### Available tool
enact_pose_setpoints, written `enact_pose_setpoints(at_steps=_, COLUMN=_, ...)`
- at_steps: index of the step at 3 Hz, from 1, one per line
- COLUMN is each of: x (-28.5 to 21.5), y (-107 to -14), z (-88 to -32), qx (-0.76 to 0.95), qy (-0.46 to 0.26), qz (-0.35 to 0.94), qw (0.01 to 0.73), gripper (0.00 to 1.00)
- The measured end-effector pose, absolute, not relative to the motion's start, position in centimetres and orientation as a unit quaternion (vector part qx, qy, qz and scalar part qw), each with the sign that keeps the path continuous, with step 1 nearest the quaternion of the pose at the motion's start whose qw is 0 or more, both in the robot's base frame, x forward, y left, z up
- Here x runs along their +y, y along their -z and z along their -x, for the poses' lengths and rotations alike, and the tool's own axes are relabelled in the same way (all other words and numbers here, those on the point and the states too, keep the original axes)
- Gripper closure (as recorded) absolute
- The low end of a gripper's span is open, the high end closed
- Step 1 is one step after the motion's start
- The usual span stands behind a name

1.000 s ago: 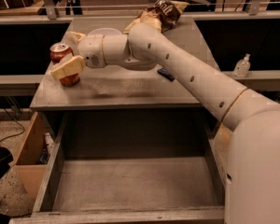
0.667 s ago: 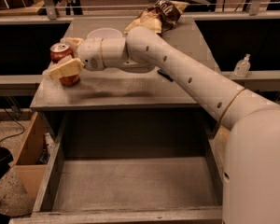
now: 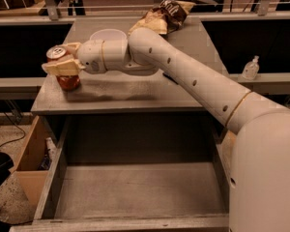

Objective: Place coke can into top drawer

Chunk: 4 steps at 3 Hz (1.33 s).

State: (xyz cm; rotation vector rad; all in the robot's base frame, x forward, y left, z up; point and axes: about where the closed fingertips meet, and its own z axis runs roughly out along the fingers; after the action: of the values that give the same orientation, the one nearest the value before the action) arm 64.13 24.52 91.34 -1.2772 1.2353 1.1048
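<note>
Coke can (image 3: 67,82): on the tabletop (image 3: 135,94), near the left edge, leaning slightly. It has shifted slightly left over the last second.

Change: 1 second back the tool (image 3: 65,57) was already at the can. It has since slid left and still straddles the can, 1 tan pad crossing its front at mid-height, the silver top showing above. Whether the tool has clamped cannot be told; the can shows no lift.

Meaning, as a judgement: approach done, grasp in progress or about to start. Lift, carry toward the camera and lowering all remain. The lean suggests a tip-over risk if the clamp comes in off-centre.

Drawer (image 3: 50,178): pulled fully out below the tabletop's front edge, grey floor in view, low side walls. Well below the can, so a clear drop in height is needed.

Arm (image 3: 193,81): reaches from lower right across the tabletop.

Surface: grey, matte. White bowl (image 3: 108,34) just behind the wrist; chip bag (image 3: 166,12) at the far edge.

Room: tan wooden box (image 3: 29,163) left of the drawer; clear pump bottle (image 3: 251,67) on a ledge at right; dim surroundings, railing behind.
</note>
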Motion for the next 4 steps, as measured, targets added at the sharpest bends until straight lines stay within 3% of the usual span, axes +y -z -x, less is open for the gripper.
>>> enact_pose_setpoints(at_steps=1, x=24.8, y=-91.4, z=-64.0, qx=0.510, qy=-0.458, qz=0.529, qw=0.500, gripper=0.95)
enact_pose_setpoints(at_steps=3, x=23.8, y=-93.3, z=-62.6, qx=0.516, qy=-0.446, qz=0.531, qw=0.503, gripper=1.00)
enact_pose_setpoints(at_steps=4, x=21.6, y=-96.3, z=-59.2, qx=0.528, qy=-0.425, qz=0.522, qw=0.518, gripper=1.00)
